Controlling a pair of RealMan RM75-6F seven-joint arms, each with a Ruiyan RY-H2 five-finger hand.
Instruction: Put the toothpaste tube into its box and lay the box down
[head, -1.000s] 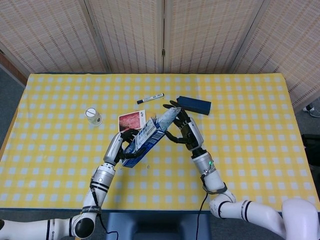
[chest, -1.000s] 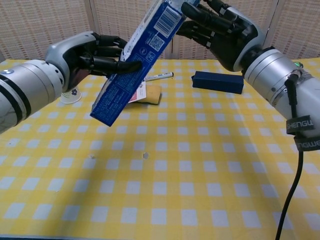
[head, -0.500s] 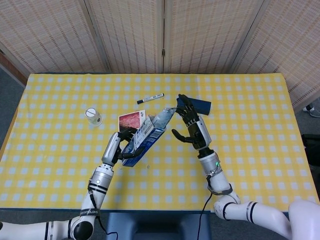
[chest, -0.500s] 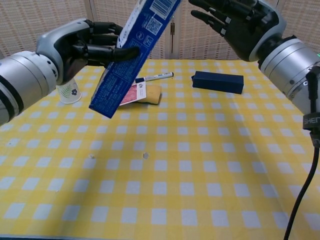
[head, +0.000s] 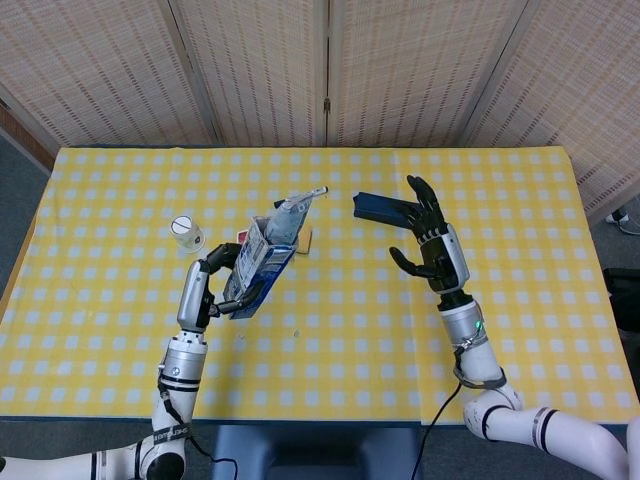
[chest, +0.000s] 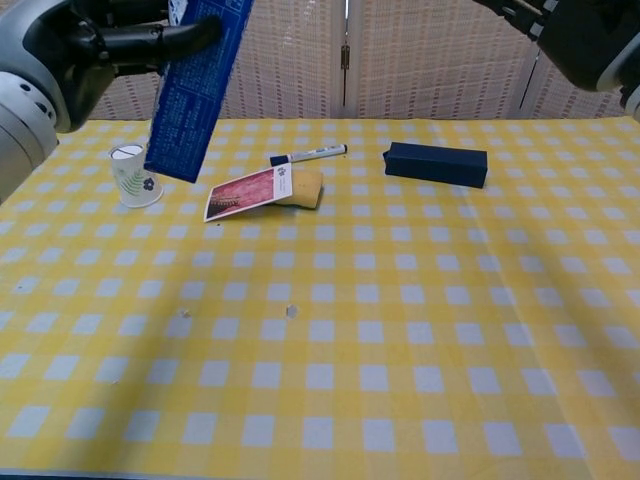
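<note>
My left hand (head: 203, 287) grips a blue toothpaste box (head: 254, 268) and holds it tilted, well above the table. The pale end of the toothpaste tube (head: 290, 213) sticks out of the box's open top. In the chest view the box (chest: 195, 90) slants down from the top edge, with the left hand (chest: 85, 45) around it; the tube is out of frame there. My right hand (head: 432, 250) is raised to the right of the box, apart from it, fingers spread and holding nothing. Only part of that right hand (chest: 590, 30) shows in the chest view's top right corner.
A paper cup (chest: 135, 172) stands at the left. A red card (chest: 250, 192) leans on a yellow block (chest: 306, 187) in the middle, with a marker (chest: 308, 154) behind them. A dark blue box (chest: 436, 163) lies at the back right.
The right hand has let go of the tube end, drawn away to the right and spread its fingers. The left hand has carried the box up and to the left, now more upright.
</note>
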